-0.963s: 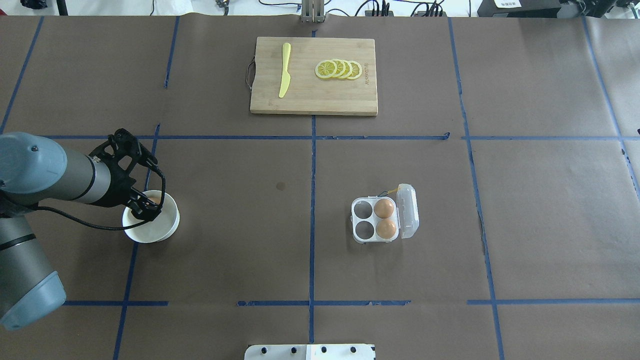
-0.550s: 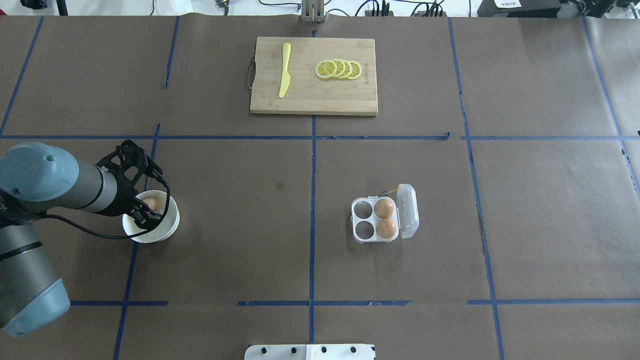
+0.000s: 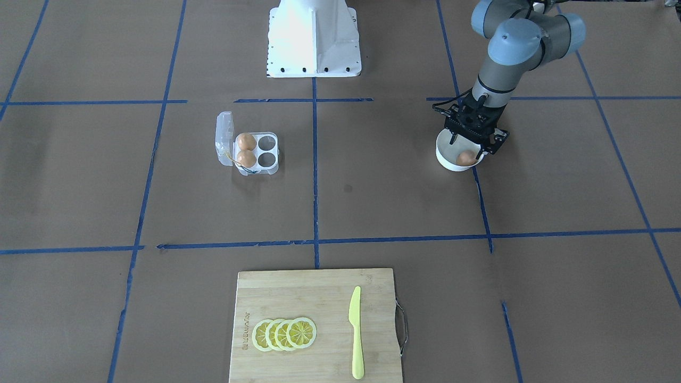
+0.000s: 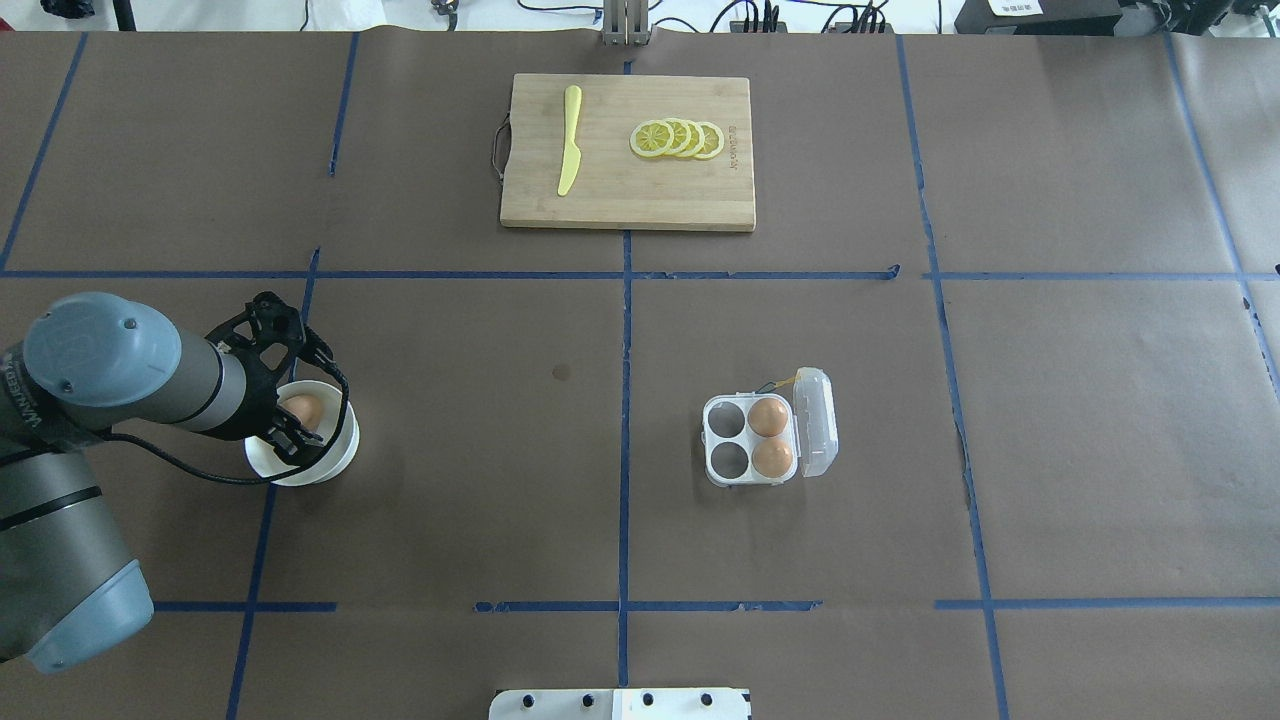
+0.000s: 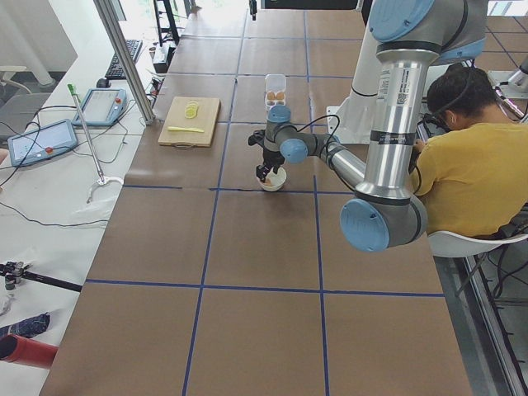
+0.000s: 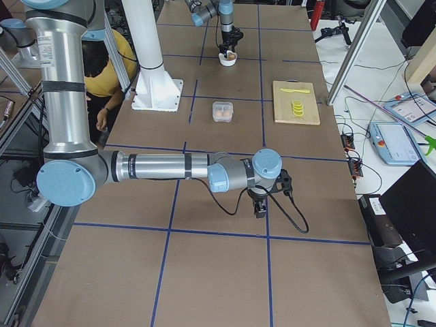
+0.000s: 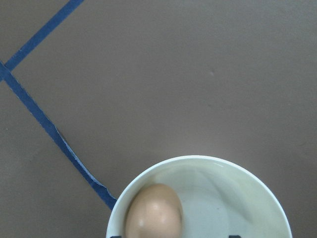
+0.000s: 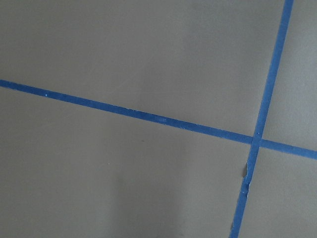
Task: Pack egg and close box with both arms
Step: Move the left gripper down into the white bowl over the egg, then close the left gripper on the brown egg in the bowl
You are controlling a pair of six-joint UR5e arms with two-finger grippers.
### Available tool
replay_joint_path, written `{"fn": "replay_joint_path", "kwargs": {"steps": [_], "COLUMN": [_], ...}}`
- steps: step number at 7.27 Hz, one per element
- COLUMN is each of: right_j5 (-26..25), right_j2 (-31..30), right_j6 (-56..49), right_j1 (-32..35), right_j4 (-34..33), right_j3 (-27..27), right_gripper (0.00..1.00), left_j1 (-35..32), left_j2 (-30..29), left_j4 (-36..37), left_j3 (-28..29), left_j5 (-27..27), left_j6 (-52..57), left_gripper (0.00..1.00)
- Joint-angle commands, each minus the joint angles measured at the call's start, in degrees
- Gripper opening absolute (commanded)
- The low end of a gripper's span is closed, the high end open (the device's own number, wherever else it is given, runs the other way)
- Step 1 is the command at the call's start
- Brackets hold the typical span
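A brown-orange egg (image 4: 303, 409) lies in a white bowl (image 4: 340, 450) at the table's left. My left gripper (image 4: 318, 412) hangs open just over the bowl, fingers on either side of the egg and not touching it. The egg (image 7: 152, 213) shows at the bottom of the left wrist view inside the bowl (image 7: 198, 161). The clear box (image 4: 728, 440) stands right of centre with its lid (image 4: 815, 420) open, and two eggs (image 4: 768, 416) fill its right-hand cells. My right gripper (image 6: 261, 208) shows in the exterior right view, low over bare table. I cannot tell if it is open.
A wooden cutting board (image 4: 628, 190) with a yellow knife (image 4: 568, 140) and lemon slices (image 4: 678, 138) lies at the far side. The white pedestal (image 3: 314, 37) stands at the robot's side. A person in yellow (image 5: 478, 165) sits beside the table.
My left gripper has shifted a little toward the robot and lower over the bowl. The egg now shows between its fingers. The box has not moved.
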Motion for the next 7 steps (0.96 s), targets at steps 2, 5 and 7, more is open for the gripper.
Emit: {"fn": "replay_joint_path", "kwargs": {"steps": [2,5,7], "right_j5": [0.0,0.0,0.0], "right_j2": [0.1,0.1,0.0], "right_j6": [0.0,0.0,0.0], "right_j1": [0.0,0.0,0.0], "right_j4": [0.0,0.0,0.0], "right_j3": [-0.1,-0.1,-0.1], "right_gripper": [1.00,1.00,1.00], "left_j1": [0.2,0.3,0.3], "left_j2": [-0.4,-1.6,-2.0], "left_j4": [0.0,0.0,0.0], "left_j3": [0.3,1.8,2.3], "left_j5": [0.0,0.0,0.0], "left_j6": [0.0,0.0,0.1], "left_gripper": [0.73,0.72,0.72]}}
